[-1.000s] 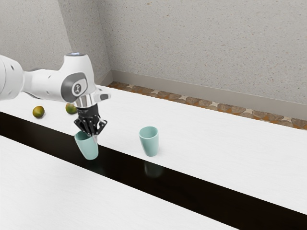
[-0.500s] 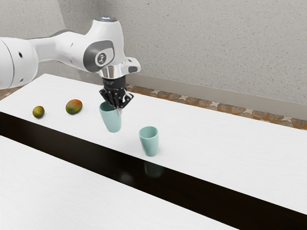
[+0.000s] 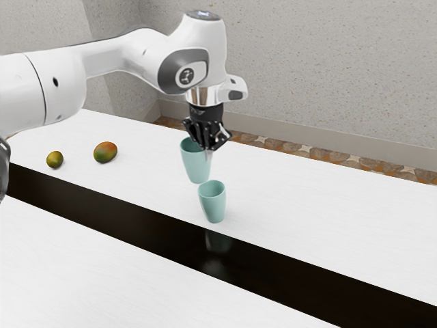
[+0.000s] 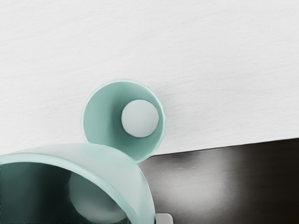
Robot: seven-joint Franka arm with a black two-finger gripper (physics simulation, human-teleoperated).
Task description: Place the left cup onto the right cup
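The gripper (image 3: 208, 145) points straight down from the arm (image 3: 102, 61), and its jaws pinch the wall of the left cup (image 3: 195, 161) at the rim, on the side toward the exterior view's right. That cup hangs upright in the air, mouth up, clear of the table (image 3: 328, 198). It sits at about 11 o'clock from the right cup (image 3: 212, 201), with its base level with that cup's rim and just beside it; whether the two touch cannot be told. The right cup stands upright on the white top, right at the edge of the black strip (image 3: 102, 212), which mirrors it faintly. Two fruits, one small (image 3: 54, 159) and one larger (image 3: 105, 152), lie well apart at about 9 o'clock from the left cup. From the wrist, the left cup (image 4: 93, 163) looms close under the hand, and the right cup (image 4: 100, 116) shows its open mouth just past the held rim, offset rather than directly below.
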